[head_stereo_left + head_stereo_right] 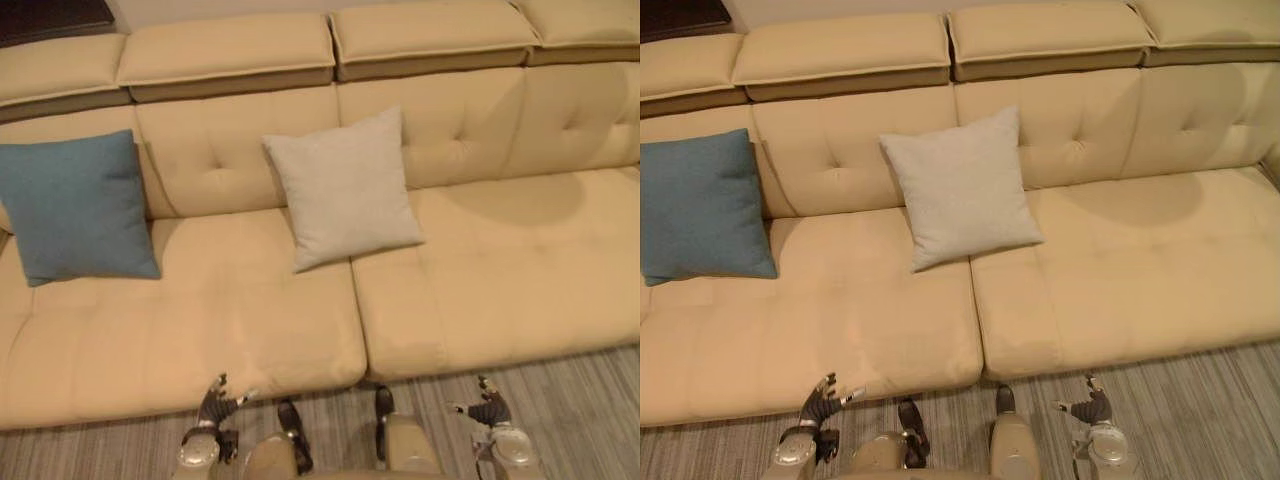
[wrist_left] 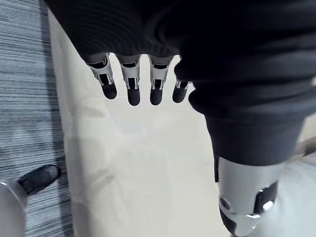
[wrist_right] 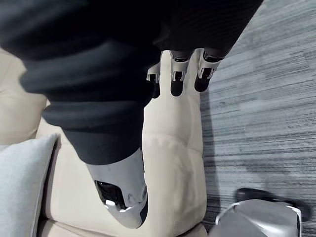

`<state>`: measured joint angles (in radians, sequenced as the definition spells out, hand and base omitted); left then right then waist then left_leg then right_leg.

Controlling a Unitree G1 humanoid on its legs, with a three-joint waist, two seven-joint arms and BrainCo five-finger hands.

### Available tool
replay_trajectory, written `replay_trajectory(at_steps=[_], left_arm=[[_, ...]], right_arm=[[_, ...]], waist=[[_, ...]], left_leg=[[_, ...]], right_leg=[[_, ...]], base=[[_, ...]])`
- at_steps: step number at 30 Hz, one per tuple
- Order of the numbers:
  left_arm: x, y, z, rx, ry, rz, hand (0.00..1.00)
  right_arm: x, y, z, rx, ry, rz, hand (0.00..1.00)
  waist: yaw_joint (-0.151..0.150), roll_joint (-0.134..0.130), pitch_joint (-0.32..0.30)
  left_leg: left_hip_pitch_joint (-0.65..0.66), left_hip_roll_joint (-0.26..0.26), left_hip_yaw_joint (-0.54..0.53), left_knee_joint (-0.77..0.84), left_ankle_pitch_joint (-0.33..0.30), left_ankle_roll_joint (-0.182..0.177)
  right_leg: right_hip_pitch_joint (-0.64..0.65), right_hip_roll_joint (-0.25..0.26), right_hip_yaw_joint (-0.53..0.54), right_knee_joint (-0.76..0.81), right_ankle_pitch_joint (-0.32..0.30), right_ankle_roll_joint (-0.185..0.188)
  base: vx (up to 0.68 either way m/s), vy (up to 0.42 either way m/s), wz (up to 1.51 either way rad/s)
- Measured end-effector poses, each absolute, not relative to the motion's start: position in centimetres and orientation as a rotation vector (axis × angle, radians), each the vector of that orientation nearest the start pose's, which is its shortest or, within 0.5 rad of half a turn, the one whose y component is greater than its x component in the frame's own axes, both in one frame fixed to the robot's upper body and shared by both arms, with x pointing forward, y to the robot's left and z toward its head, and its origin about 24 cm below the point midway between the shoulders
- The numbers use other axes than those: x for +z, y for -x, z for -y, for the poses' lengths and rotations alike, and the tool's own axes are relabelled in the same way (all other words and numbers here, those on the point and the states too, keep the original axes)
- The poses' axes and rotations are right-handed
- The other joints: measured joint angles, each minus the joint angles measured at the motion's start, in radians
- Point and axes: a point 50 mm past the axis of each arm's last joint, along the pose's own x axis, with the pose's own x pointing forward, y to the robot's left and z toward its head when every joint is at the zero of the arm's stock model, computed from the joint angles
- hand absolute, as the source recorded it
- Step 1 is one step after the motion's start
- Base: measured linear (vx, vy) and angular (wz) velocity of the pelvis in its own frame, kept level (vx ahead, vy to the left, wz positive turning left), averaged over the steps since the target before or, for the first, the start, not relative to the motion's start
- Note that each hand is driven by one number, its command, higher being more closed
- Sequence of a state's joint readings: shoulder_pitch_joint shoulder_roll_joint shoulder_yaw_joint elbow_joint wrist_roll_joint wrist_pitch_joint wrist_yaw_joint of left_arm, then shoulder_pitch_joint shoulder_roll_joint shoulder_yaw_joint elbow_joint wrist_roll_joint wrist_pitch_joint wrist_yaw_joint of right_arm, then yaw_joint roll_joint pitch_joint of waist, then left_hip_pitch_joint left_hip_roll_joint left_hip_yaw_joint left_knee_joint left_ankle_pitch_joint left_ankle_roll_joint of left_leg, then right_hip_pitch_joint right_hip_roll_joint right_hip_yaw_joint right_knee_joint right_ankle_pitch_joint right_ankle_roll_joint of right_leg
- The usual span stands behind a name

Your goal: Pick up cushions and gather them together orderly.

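A blue cushion (image 1: 78, 205) leans against the sofa's backrest at the far left. A pale grey cushion (image 1: 344, 187) leans on the backrest near the middle, straddling the seam between two seat pads; its edge (image 3: 19, 187) shows in the right wrist view. My left hand (image 1: 216, 404) hangs low in front of the sofa's front edge, fingers (image 2: 129, 81) straight, holding nothing. My right hand (image 1: 487, 408) hangs over the carpet at the lower right, fingers (image 3: 177, 74) relaxed and empty. Both hands are far from the cushions.
The long beige sofa (image 1: 520, 260) spans the whole width, with a tufted backrest and headrest pads (image 1: 430, 35) on top. Striped grey carpet (image 1: 590, 400) runs along the front. A dark object (image 1: 50, 18) sits behind the sofa at the top left.
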<state>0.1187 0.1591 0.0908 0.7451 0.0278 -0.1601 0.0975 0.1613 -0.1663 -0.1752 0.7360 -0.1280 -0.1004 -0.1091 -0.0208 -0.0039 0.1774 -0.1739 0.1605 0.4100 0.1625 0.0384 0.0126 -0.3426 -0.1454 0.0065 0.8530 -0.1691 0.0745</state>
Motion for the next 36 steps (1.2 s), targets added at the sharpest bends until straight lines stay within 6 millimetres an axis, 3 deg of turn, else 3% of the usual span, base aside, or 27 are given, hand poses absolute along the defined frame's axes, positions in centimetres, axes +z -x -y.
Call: replay_trajectory(at_steps=[2, 3, 4, 6, 7, 9, 10, 13, 14, 17, 19, 20, 27, 31, 32, 33, 36], left_arm=[[-11.1, -14.9, -23.0, 0.257, -0.180, -0.681, 0.00], [-11.2, -14.6, -22.9, 0.268, -0.174, -0.686, 0.00], [-11.3, -14.6, -22.8, 0.276, -0.167, -0.695, 0.00], [-11.7, -14.3, -21.8, 0.298, -0.123, -0.710, 0.00], [-11.9, -14.0, -21.2, 0.292, -0.109, -0.723, 0.00], [-12.1, -13.8, -20.8, 0.287, -0.100, -0.734, 0.00], [-12.2, -13.8, -20.6, 0.278, -0.099, -0.742, 0.00], [-12.5, -13.5, -20.3, 0.266, -0.100, -0.757, 0.00], [-12.5, -13.4, -20.3, 0.267, -0.100, -0.760, 0.00], [-12.6, -13.3, -20.1, 0.257, -0.103, -0.765, 0.00], [-12.7, -13.4, -19.9, 0.248, -0.105, -0.767, 0.00], [-12.7, -13.4, -19.8, 0.244, -0.105, -0.766, 0.00], [-12.3, -14.4, -19.8, 0.226, -0.122, -0.741, 0.00], [-11.5, -15.0, -20.3, 0.241, -0.136, -0.702, 0.00], [-11.2, -15.4, -20.4, 0.249, -0.142, -0.681, 0.00], [-10.8, -16.0, -20.6, 0.251, -0.149, -0.656, 0.00], [-10.1, -16.9, -21.2, 0.252, -0.170, -0.623, 0.00]], right_arm=[[-11.8, -12.9, 24.4, -0.274, 0.274, -0.785, 0.00], [-11.7, -13.1, 24.2, -0.266, 0.277, -0.773, 0.00], [-11.4, -13.6, 24.3, -0.269, 0.282, -0.753, 0.00], [-10.9, -14.5, 24.8, -0.281, 0.291, -0.727, 0.00], [-10.9, -14.8, 24.7, -0.288, 0.294, -0.721, 0.00], [-10.8, -15.2, 24.9, -0.294, 0.293, -0.719, 0.00], [-10.8, -15.2, 25.0, -0.307, 0.288, -0.727, 0.00], [-10.9, -14.8, 25.6, -0.335, 0.286, -0.747, 0.00], [-10.9, -14.9, 25.6, -0.334, 0.285, -0.745, 0.00], [-10.6, -15.9, 25.4, -0.326, 0.284, -0.720, 0.00], [-10.5, -16.4, 25.1, -0.321, 0.277, -0.712, 0.00], [-10.6, -16.3, 25.0, -0.320, 0.276, -0.715, 0.00], [-10.6, -15.5, 24.5, -0.363, 0.232, -0.702, 0.00], [-9.2, -16.6, 23.3, -0.371, 0.174, -0.602, 0.00], [-8.9, -16.8, 23.2, -0.375, 0.174, -0.588, 0.00], [-8.6, -17.2, 23.2, -0.379, 0.177, -0.570, 0.00], [-8.6, -17.7, 22.8, -0.362, 0.178, -0.565, 0.00]], waist=[[0.019, -0.025, -0.014], [0.029, -0.026, -0.014], [0.041, -0.038, -0.019], [0.051, 0.008, -0.020], [0.062, 0.019, -0.020], [0.058, 0.032, -0.010], [0.040, 0.030, -0.002], [0.033, 0.031, -0.004], [0.033, 0.033, -0.005], [0.035, 0.032, -0.006], [0.034, 0.036, -0.008], [0.036, 0.034, -0.008], [0.018, 0.025, -0.014], [0.003, 0.023, -0.013], [0.002, 0.023, -0.014], [-0.005, 0.022, -0.013], [-0.022, 0.020, -0.009]], left_leg=[[-0.019, 0.003, -0.004, 0.026, 0.005, -0.006], [-0.049, 0.014, -0.006, 0.061, 0.009, -0.011], [-0.103, 0.039, -0.015, 0.114, 0.020, -0.027], [-0.149, 0.085, -0.032, 0.104, 0.058, -0.049], [-0.160, 0.091, -0.050, 0.046, 0.070, -0.065], [-0.164, 0.095, -0.078, -0.021, 0.055, -0.089], [-0.161, 0.098, -0.082, -0.044, 0.045, -0.113], [-0.121, 0.062, -0.117, 0.118, 0.038, -0.108], [-0.112, 0.054, -0.122, 0.146, 0.023, -0.105], [-0.053, -0.009, -0.217, 0.164, -0.116, -0.109], [-0.007, -0.037, -0.234, 0.067, -0.128, -0.125], [0.011, -0.043, -0.212, 0.034, -0.120, -0.130], [0.020, -0.049, -0.122, 0.022, -0.135, -0.120], [0.030, 0.023, 0.048, 0.156, -0.216, -0.086], [0.032, 0.048, 0.087, 0.172, -0.229, -0.082], [0.040, 0.070, 0.157, 0.182, -0.247, -0.079], [0.105, 0.124, 0.339, 0.194, -0.272, -0.090]], right_leg=[[0.030, -0.005, 0.034, 0.133, -0.022, 0.028], [0.067, -0.007, 0.054, 0.135, -0.028, 0.037], [0.130, 0.003, 0.050, 0.020, -0.102, 0.048], [0.165, 0.050, 0.005, -0.126, -0.189, 0.019], [0.181, 0.076, -0.019, -0.217, -0.233, -0.014], [0.186, 0.094, -0.043, -0.293, -0.245, -0.050], [0.181, 0.095, -0.079, -0.315, -0.214, -0.080], [0.164, 0.087, -0.086, -0.354, -0.163, -0.098], [0.163, 0.087, -0.082, -0.361, -0.154, -0.098], [0.108, 0.090, -0.042, -0.396, -0.095, -0.076], [0.095, 0.086, -0.013, -0.410, -0.072, -0.061], [0.101, 0.084, 0.001, -0.443, -0.049, -0.041], [0.112, 0.093, 0.087, -0.581, 0.053, -0.003], [0.088, 0.155, 0.221, -0.635, 0.129, -0.005], [0.076, 0.159, 0.200, -0.652, 0.138, -0.021], [0.052, 0.132, 0.104, -0.659, 0.132, -0.063], [0.025, 0.002, -0.301, -0.610, 0.105, -0.145]], base=[[-0.16, -0.126, 0.03], [-0.27, -0.229, -0.05], [-0.28, -0.250, -0.06], [-0.32, -0.226, -0.25], [-0.36, -0.212, -0.31], [-0.47, -0.237, 0.03], [-0.45, -0.196, 0.38], [-0.28, -0.101, 0.17], [-0.27, -0.064, -0.06], [-0.16, 0.032, -0.22], [-0.14, 0.108, -0.38], [-0.11, 0.119, -0.36], [-0.03, 0.115, -0.43], [0.03, 0.084, -1.43], [-0.04, 0.023, -1.89], [-0.01, 0.022, -1.83], [0.06, 0.020, -1.79]])
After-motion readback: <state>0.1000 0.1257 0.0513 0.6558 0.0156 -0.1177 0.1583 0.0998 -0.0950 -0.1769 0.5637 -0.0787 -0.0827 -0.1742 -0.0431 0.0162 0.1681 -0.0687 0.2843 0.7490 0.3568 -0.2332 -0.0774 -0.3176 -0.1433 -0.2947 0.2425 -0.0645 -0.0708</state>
